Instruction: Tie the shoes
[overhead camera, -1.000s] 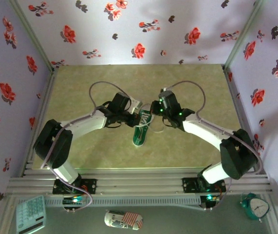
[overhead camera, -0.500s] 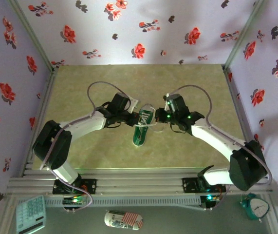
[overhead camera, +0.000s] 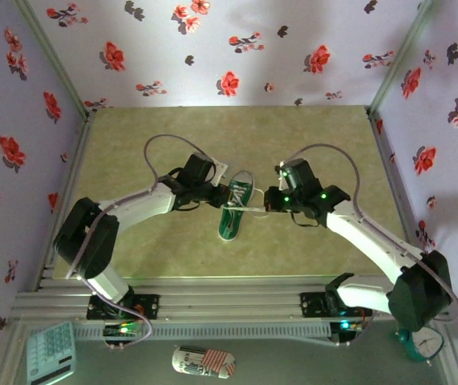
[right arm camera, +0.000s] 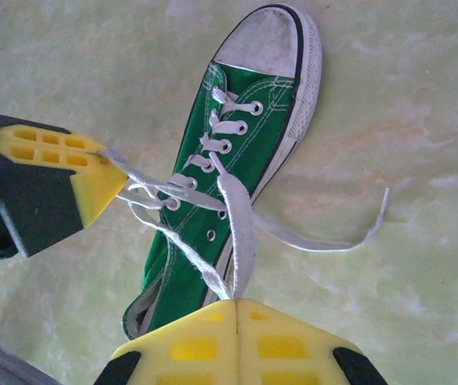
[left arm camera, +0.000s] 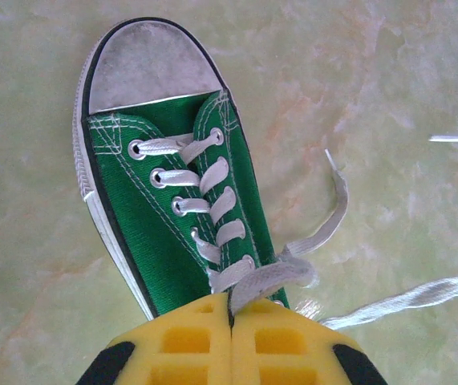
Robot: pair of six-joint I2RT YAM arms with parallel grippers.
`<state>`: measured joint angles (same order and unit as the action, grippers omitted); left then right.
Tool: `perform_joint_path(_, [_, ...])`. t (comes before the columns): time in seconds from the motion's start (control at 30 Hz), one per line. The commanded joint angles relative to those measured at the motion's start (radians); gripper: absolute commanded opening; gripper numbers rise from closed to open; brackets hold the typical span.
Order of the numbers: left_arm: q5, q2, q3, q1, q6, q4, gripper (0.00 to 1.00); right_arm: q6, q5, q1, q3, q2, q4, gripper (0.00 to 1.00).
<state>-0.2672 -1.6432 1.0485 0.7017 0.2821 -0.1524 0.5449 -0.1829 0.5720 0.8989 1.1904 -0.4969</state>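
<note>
The green sneaker [overhead camera: 231,213] lies mid-table on its sole, toe cap away from the arms' bases. From the shoe's left, my left gripper [overhead camera: 219,195] is shut on a white lace loop [left arm camera: 281,273] just above the top eyelets; its yellow pads [left arm camera: 188,341] meet. To the shoe's right, my right gripper [overhead camera: 266,201] is shut on another white lace loop [right arm camera: 241,228] that runs taut from the eyelets to its pads [right arm camera: 285,345]. The left gripper's fingers [right arm camera: 92,180] show beside the shoe [right arm camera: 245,144]. A loose lace end [right arm camera: 333,241] trails on the table.
The green marbled tabletop [overhead camera: 172,136] is walled by floral panels [overhead camera: 212,48]. Aluminium rails [overhead camera: 229,303] run along the near edge. Below them lie a calculator [overhead camera: 50,353], a striped patterned oblong thing [overhead camera: 203,362] and a teal alarm clock [overhead camera: 419,341].
The right gripper has drawn rightward away from the shoe, pulling its lace loop taut. The left gripper has barely moved, still holding its loop.
</note>
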Motion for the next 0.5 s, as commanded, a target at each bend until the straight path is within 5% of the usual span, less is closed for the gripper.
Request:
perform_joint_path(0.0, [0.018,-0.010,0.016,0.006,0.003,0.007,0.00,-0.023,0.021,0.003,-0.013,-0.014,-0.066,0.00])
perform_joint_path(0.23, [0.019,0.007,-0.003,0.009,-0.001,0.024,0.00,-0.090,0.101,-0.001,0.050,0.033,-0.055,0.00])
perform_joint_path(0.47, [0.018,0.036,-0.022,0.014,0.002,0.048,0.00,-0.226,0.111,-0.003,0.249,0.276,-0.005,0.00])
